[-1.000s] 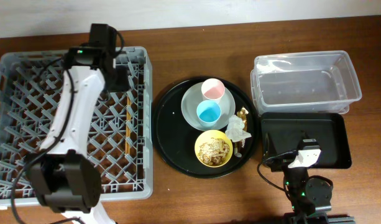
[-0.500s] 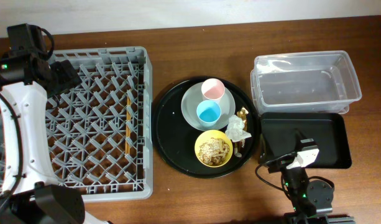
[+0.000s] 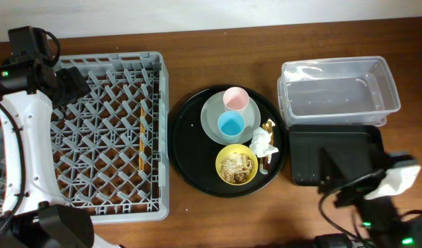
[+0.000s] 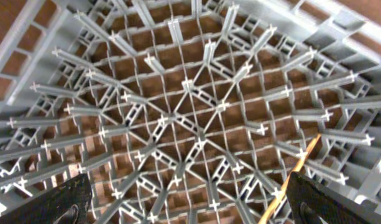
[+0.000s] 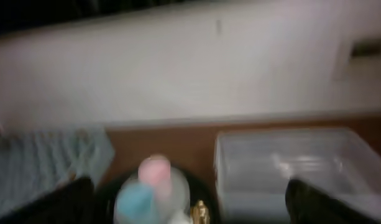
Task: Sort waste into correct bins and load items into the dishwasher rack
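While both arms hang clear of the dishes, most of the task looks undone, and the risks lie in the order of the moves to come. The left gripper (image 4: 189,182) hovers over the far left corner of the dishwasher rack (image 3: 163,138), jaws spread wide and holding nothing; the right gripper (image 5: 190,196) sits at the near right edge by the black rectangular tray (image 3: 307,148), equally wide and empty, though its wrist view is blurred. Only the chopsticks (image 3: 141,138) lie in the rack, lengthwise along its right side. Everything else sits on the round black tray (image 3: 186,158): the pink cup (image 3: 235,99) and blue cup (image 3: 230,125) stand on the grey-green plate (image 3: 211,118), and the yellow bowl (image 3: 219,164) in front holds the food scraps (image 3: 237,165). The napkin (image 3: 263,143) lies against the bowl's right side, with the gold wrapper (image 3: 268,127) just beside it. The clear tub (image 3: 389,83) appears empty. Lifting the plate before the cups would likely tip them. Racking the bowl before emptying it would drop scraps through the lattice. A pinch on the napkin could drag the wrapper into the wrong bin, since the two appear to touch. A low sweep across the rack might catch the pegs or knock the chopsticks askew.
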Controlling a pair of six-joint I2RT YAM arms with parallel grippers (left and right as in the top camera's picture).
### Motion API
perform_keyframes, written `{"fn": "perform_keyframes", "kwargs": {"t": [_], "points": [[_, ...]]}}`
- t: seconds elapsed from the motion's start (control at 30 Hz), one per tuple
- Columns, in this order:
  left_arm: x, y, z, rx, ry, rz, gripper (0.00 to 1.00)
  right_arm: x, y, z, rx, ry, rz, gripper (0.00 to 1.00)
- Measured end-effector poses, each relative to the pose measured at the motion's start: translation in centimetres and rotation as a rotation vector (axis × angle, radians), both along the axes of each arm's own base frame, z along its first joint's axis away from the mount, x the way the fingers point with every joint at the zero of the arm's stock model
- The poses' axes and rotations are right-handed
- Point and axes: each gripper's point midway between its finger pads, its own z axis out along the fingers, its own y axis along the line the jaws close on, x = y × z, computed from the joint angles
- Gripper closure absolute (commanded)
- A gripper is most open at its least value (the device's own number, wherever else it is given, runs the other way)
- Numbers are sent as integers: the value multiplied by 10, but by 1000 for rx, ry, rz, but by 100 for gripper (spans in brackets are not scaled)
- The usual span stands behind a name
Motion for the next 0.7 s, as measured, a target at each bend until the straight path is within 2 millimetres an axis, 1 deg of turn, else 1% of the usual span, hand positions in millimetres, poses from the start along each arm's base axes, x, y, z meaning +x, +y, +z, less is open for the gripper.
{"fn": "perform_keyframes", "kwargs": {"t": [0.03,0.07,0.13,0.17,0.2,0.23,0.27,0.3,0.33,0.37,0.4,0.43,0.5,0.53,0.6,0.7], "points": [[0,0,0,1,-2,0,1,-2,-1,13,-12,82,-6,1],[0,0,0,-1,-2,0,1,0,-2,23,-21,171,-10,1],[0,-1,0,-3,1,-1,1,3,-2,25,-31,342,-6,1],[0,0,0,-2,-2,-1,1,9,-1,29,-31,414,2,1],[0,-1,0,-4,0,-1,0,17,2,33,-26,443,19,1],[0,0,0,-3,-2,-1,1,28,10,39,-11,505,56,1],[0,-1,0,-3,-2,-1,1,37,18,39,11,565,101,1],[0,-1,0,-3,-1,-1,1,43,24,36,29,611,134,1],[0,-1,0,-4,0,-1,0,50,31,32,49,655,168,12],[0,-1,0,-3,-1,-1,1,58,38,23,79,719,204,24],[0,-1,0,-3,-1,-1,1,61,43,11,103,792,223,39],[0,-1,0,-4,-1,-1,1,63,46,0,128,856,228,43],[0,-1,0,-4,0,-1,1,68,50,-18,152,949,242,43],[0,-1,0,-4,-1,-1,1,69,52,-24,152,971,247,43],[0,-1,0,-4,-1,-1,1,72,57,-47,150,1034,245,40],[0,0,0,-3,-1,-1,1,76,59,-81,139,1106,188,39]]}}
